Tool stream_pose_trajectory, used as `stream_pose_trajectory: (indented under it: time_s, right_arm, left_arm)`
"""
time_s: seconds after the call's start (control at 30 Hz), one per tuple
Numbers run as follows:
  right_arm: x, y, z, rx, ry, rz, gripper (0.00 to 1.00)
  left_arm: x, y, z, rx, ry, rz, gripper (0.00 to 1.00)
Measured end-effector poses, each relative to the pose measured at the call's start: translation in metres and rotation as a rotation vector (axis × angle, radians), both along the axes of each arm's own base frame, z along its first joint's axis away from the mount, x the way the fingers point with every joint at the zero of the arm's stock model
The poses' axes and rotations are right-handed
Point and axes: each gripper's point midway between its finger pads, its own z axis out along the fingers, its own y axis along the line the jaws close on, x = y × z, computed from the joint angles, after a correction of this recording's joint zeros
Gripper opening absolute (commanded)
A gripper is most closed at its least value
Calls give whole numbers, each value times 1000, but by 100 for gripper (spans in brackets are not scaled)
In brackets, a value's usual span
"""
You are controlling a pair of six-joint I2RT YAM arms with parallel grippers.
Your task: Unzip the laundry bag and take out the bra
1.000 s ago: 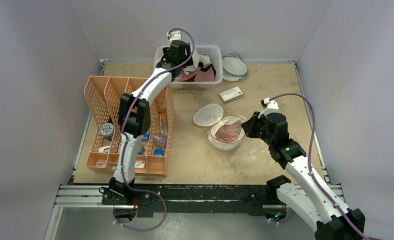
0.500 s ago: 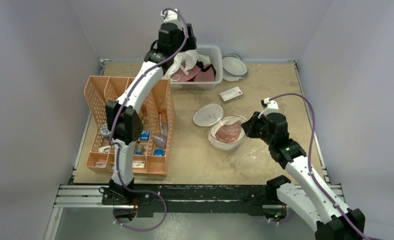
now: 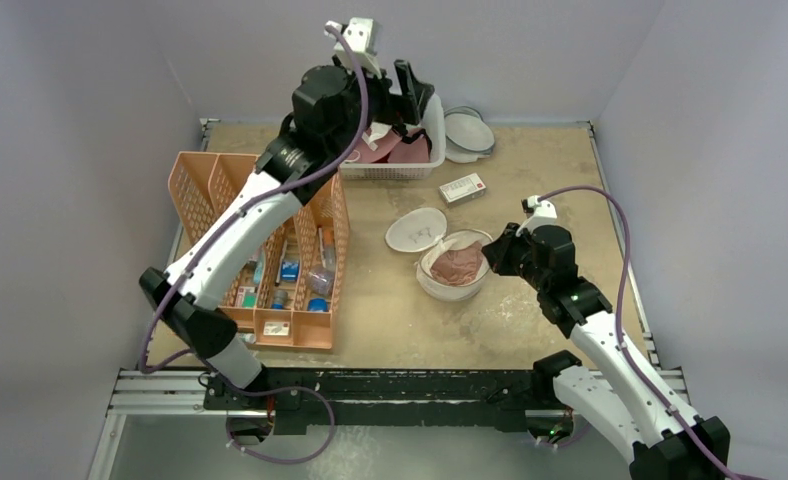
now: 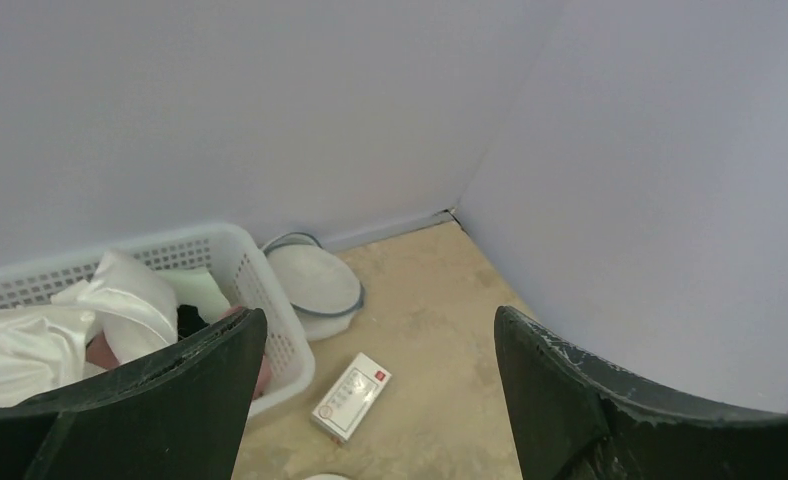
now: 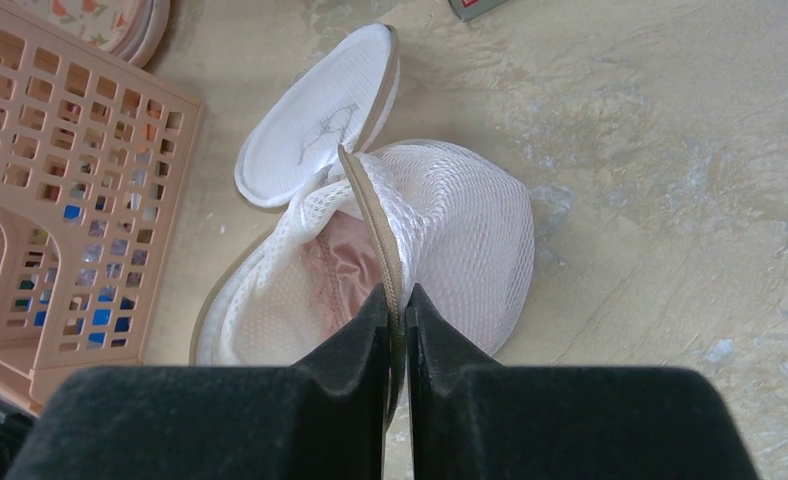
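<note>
Right hand (image 5: 397, 300) pinches the rim of the open laundry bag (image 5: 460, 230); left hand (image 4: 380, 320), spread wide, hangs above a white basket (image 4: 270, 290).

The laundry bag (image 5: 450, 230) is white mesh cloth with a smooth tan rim — the bra (image 5: 335, 270) inside, soft pink fabric. The table (image 5: 670, 200) looks mottled and matt; the basket (image 4: 255, 262), white plastic.

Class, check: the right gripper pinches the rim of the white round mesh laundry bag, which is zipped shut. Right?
No: the white round mesh laundry bag is unzipped and gapes open; the right gripper does pinch its rim. The right wrist view shows it.
</note>
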Motion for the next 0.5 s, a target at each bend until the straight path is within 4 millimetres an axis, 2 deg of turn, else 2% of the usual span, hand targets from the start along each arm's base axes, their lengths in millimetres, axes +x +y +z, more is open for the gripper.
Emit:
stream_pose_trajectory:
  time_s: [0.07, 0.13, 0.2, 0.4, 0.5]
  right_arm:
    - [0, 0, 0, 0, -2, 0, 13]
    - [0, 0, 0, -1, 1, 0, 15]
    - [1, 0, -2, -3, 7, 0, 21]
    - [1, 1, -11, -4, 45, -6, 48]
    - [-1, 2, -19, 7, 86, -17, 55]
  left_arm:
    - [-19, -2, -3, 4, 6, -27, 83]
    - [-30, 4, -16, 20, 26, -30, 83]
    - [-37, 11, -36, 46, 62, -26, 82]
    - [-62, 28, -112, 143, 170, -29, 82]
    - [-73, 34, -143, 195, 215, -36, 82]
